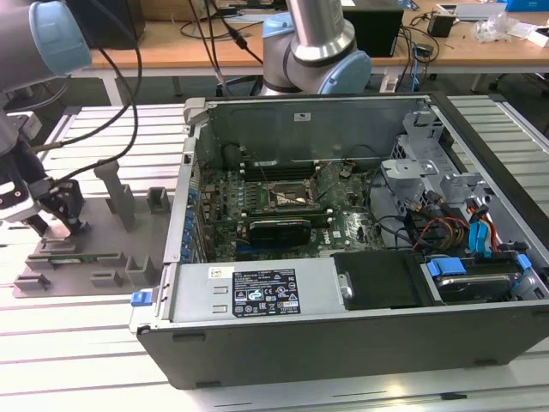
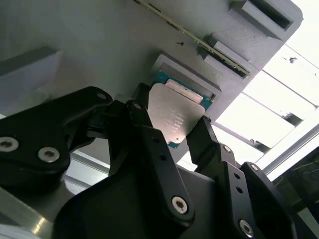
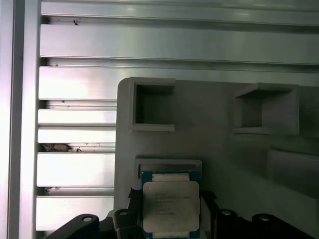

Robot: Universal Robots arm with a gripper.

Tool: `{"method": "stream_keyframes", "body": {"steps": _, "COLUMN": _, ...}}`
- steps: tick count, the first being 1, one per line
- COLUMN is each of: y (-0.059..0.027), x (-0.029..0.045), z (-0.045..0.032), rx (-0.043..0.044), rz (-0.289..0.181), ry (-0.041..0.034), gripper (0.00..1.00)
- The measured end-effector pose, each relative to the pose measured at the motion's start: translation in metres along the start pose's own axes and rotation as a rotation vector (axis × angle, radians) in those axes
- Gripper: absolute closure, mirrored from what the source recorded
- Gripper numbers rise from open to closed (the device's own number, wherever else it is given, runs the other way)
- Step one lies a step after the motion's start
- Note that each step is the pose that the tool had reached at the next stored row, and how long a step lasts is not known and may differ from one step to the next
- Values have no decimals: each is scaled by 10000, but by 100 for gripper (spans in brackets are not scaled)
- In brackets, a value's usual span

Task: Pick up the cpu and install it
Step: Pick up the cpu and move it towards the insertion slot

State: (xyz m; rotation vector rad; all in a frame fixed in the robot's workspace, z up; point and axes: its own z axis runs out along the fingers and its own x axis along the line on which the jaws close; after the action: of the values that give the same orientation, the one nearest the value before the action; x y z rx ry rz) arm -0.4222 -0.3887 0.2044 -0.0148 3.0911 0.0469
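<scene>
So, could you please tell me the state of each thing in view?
cpu: lying flat in a recess of the tray, metal top up.
hand: low over the cpu, grip not discernible.
computer case: lying on its side, open, board exposed.

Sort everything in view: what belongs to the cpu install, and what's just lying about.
Job: cpu; gripper at it; grey tray under the cpu; socket in the open computer case.
Lying about: blue and red cables; power supply; desk behind.
</scene>
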Motion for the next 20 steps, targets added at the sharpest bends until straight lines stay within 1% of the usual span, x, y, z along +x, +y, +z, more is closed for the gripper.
{"method": "stream_keyframes", "body": {"steps": 3, "y": 8, "x": -13, "z": -90, "rx": -1, "rz": -1, "ry": 0, "gripper": 45}}
{"method": "stream_keyframes", "body": {"steps": 14, "y": 30, "x": -25, "z": -268, "rx": 0, "rz": 1, "ry": 0, "gripper": 45}}
{"method": "stream_keyframes", "body": {"steps": 16, "y": 43, "x": -29, "z": -333, "rx": 0, "rz": 0, "ry": 0, "gripper": 45}}
{"method": "stream_keyframes", "body": {"steps": 20, "y": 62, "x": -35, "z": -403, "rx": 0, "rz": 0, "ry": 0, "gripper": 45}}
